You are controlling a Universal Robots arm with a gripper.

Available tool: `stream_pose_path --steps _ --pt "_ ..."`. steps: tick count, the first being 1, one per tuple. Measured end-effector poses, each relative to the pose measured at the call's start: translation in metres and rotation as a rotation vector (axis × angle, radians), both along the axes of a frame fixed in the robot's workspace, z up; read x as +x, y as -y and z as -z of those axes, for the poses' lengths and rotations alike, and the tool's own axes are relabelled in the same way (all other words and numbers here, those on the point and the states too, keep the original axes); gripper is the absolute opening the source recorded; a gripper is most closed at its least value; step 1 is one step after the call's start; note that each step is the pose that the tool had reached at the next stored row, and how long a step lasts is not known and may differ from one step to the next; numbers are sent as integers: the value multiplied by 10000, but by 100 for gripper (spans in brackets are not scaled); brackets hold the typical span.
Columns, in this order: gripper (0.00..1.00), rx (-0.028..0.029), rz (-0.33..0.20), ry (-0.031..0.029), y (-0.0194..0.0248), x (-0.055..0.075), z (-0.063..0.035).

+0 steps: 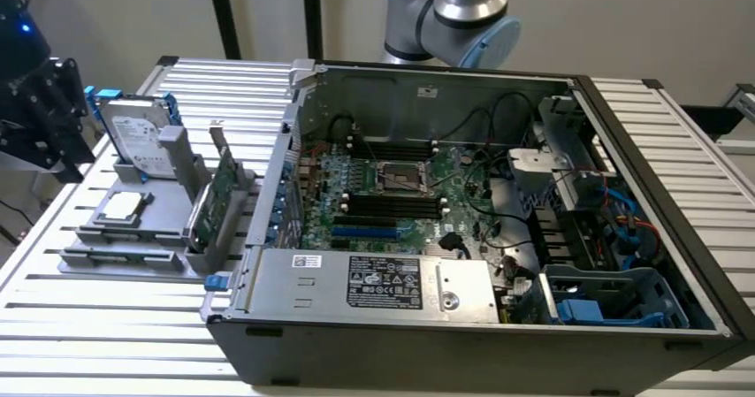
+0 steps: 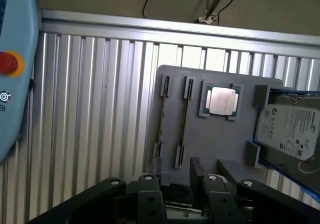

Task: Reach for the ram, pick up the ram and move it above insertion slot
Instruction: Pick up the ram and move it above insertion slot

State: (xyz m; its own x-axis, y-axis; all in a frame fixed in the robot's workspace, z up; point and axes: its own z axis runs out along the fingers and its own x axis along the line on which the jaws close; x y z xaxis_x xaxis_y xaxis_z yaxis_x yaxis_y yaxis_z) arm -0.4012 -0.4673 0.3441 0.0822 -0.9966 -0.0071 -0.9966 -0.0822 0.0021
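Observation:
The ram (image 2: 161,118) is a thin dark strip standing on edge in the outermost slots of the grey holder tray (image 2: 220,139). In the exterior view it lies along that tray's front rail (image 1: 118,255). My gripper (image 2: 176,170) hangs well above the tray, over its near edge and apart from the ram. Its two dark fingers (image 2: 198,171) are spread with nothing between them. The motherboard's black memory slots (image 1: 395,204) lie inside the open computer case (image 1: 472,326).
The tray (image 1: 154,198) also holds a hard drive (image 1: 130,132), a processor chip (image 1: 122,207) and an upright green expansion card (image 1: 212,204). Dark equipment (image 1: 35,105) stands at the exterior view's left. A teach pendant (image 2: 15,69) lies on the slatted table (image 2: 90,109).

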Motion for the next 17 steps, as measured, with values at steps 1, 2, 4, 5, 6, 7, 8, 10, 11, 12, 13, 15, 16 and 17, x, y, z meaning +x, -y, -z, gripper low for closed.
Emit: stream_pose_path --steps 1,2,4,5,6,7,8,10,11,12,13,15,16,17 --pt "36 0 22 0 0 0 18" --pt "36 0 43 0 0 0 37" --pt "36 0 77 1 0 0 73" --pt "36 1 93 1 0 0 91" --pt "36 1 111 1 0 0 110" --pt "36 0 131 0 0 0 127" --pt "36 0 152 0 0 0 146" --pt "36 1 192 1 0 0 182" --pt "36 0 213 1 0 0 201" --pt "36 1 230 1 0 0 219" --pt "36 0 243 1 0 0 237" --pt "36 0 266 0 0 0 273" --pt "36 0 276 1 0 0 291" --pt "36 1 287 1 0 0 309"
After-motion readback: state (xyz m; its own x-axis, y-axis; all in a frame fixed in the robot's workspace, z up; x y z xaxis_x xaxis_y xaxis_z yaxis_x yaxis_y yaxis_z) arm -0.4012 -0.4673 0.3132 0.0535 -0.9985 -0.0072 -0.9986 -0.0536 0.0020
